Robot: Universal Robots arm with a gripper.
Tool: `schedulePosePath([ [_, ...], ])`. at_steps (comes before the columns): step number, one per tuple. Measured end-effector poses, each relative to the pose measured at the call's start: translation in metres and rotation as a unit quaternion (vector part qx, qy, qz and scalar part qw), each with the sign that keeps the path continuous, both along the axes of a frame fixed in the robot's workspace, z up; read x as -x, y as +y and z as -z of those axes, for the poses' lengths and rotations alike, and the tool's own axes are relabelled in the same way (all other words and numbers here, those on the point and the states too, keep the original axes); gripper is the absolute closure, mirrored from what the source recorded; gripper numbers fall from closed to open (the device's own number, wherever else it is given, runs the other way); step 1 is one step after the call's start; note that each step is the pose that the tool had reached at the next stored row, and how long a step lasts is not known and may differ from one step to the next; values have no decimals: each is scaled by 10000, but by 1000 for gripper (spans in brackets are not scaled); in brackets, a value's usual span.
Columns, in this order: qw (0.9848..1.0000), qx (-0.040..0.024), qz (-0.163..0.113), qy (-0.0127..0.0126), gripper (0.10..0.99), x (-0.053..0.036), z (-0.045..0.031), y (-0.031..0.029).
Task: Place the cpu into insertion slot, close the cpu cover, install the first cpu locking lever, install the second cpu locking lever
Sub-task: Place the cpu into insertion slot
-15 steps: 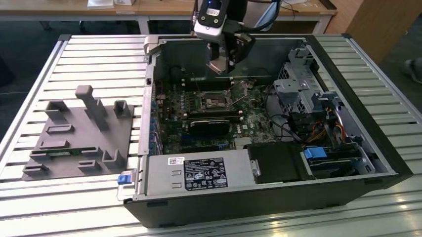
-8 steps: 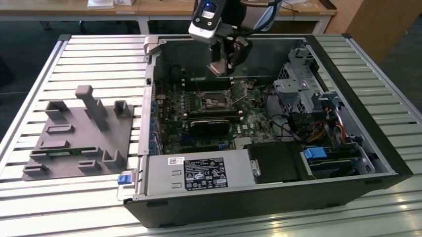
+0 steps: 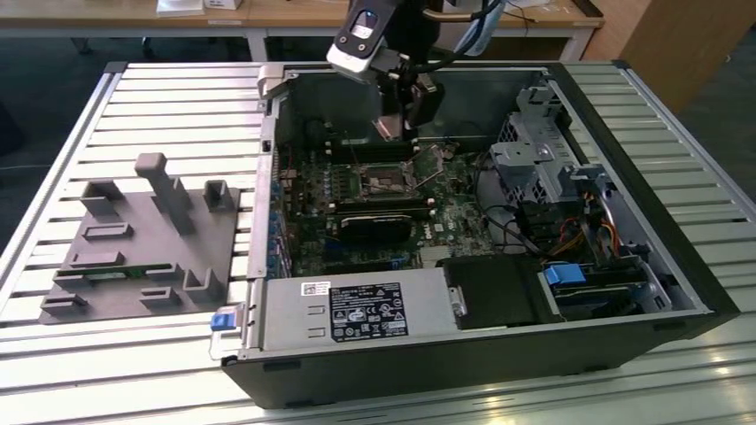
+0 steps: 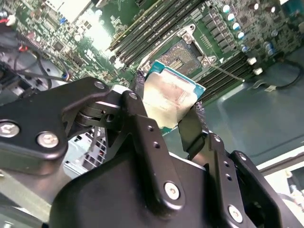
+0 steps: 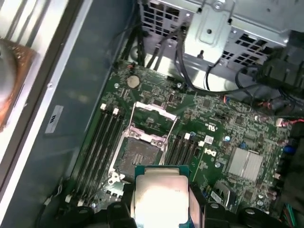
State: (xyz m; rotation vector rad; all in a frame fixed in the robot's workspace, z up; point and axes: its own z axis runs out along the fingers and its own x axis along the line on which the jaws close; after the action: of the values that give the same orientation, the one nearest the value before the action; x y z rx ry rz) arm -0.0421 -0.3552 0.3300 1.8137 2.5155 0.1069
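My gripper (image 3: 395, 122) is shut on the cpu (image 4: 173, 97), a flat square chip with a pale silver top, pinched by its edges between the two black fingers (image 4: 142, 118). It hangs above the motherboard inside the open computer case. The insertion slot (image 5: 138, 154) lies just beyond the chip, dark in the middle and bare. In the exterior view the slot (image 3: 388, 183) sits below the gripper. The cpu cover (image 5: 154, 108), a thin silver frame, is swung open and lies back from the slot. A thin wire lever (image 4: 228, 72) sticks out beside the socket.
Long black memory slots (image 5: 97, 142) flank the socket on both sides. A black card (image 3: 378, 226), the grey power supply (image 3: 354, 310) and a metal drive cage (image 3: 532, 159) crowd the case. A grey fixture block (image 3: 142, 239) lies at the exterior view's left on the slatted table.
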Motion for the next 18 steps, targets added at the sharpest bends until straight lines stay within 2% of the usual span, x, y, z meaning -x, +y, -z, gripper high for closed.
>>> schedulePosePath([
  [4, 9997, 22, 250, 0, 549, 0, 34, 0],
  [8, 9987, 29, 508, 0, 549, 0, 74, 1],
  [18, 9945, 39, 1050, 1, 549, 0, 184, 18],
])
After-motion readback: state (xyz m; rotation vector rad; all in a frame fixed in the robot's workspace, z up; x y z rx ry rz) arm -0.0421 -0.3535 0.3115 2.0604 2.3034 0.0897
